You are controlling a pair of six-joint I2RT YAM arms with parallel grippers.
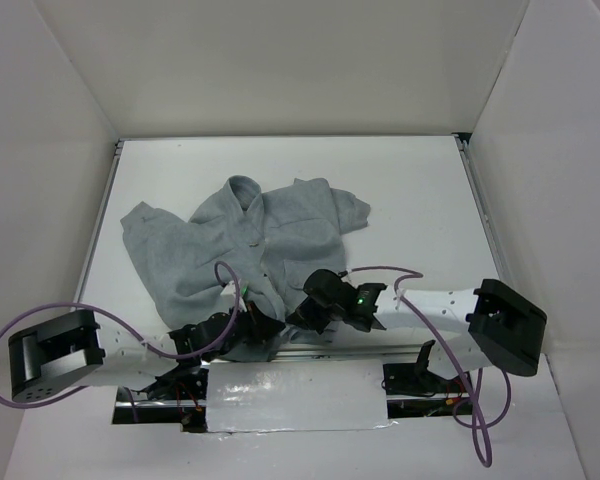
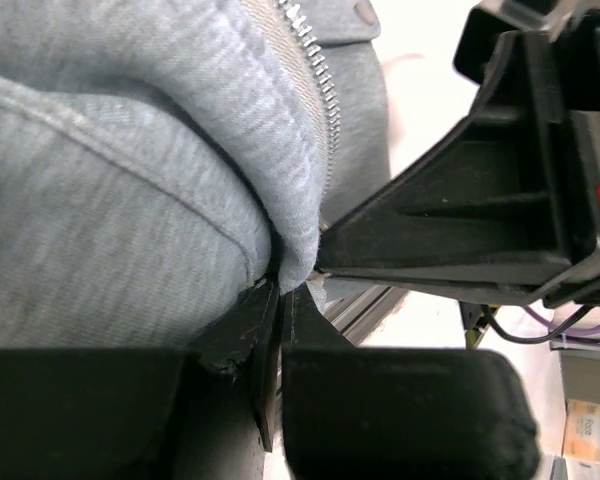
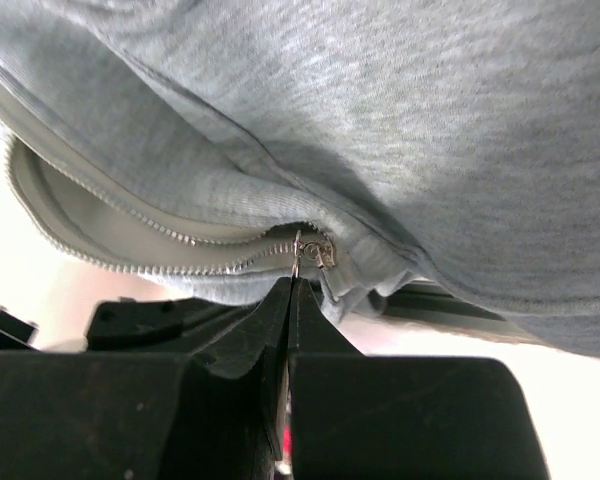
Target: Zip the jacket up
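The light-grey fleece jacket (image 1: 242,238) lies crumpled on the white table, collar toward the back and hem pulled to the near edge. My left gripper (image 1: 264,324) is shut on the bottom hem of the jacket (image 2: 130,180); its tips (image 2: 280,288) pinch the cloth just beside the zipper teeth (image 2: 318,75). My right gripper (image 1: 316,306) sits right next to it, shut on the metal zipper pull (image 3: 296,258). The slider (image 3: 320,252) is at the bottom end, near the hem. To its left the two rows of teeth (image 3: 130,258) still stand apart over the pale lining.
White walls box in the table (image 1: 420,210) on three sides. A metal rail (image 1: 330,350) runs along the near edge under both grippers. The right gripper's black body (image 2: 500,200) fills the right of the left wrist view, very close. Purple cables (image 1: 230,290) loop over the arms.
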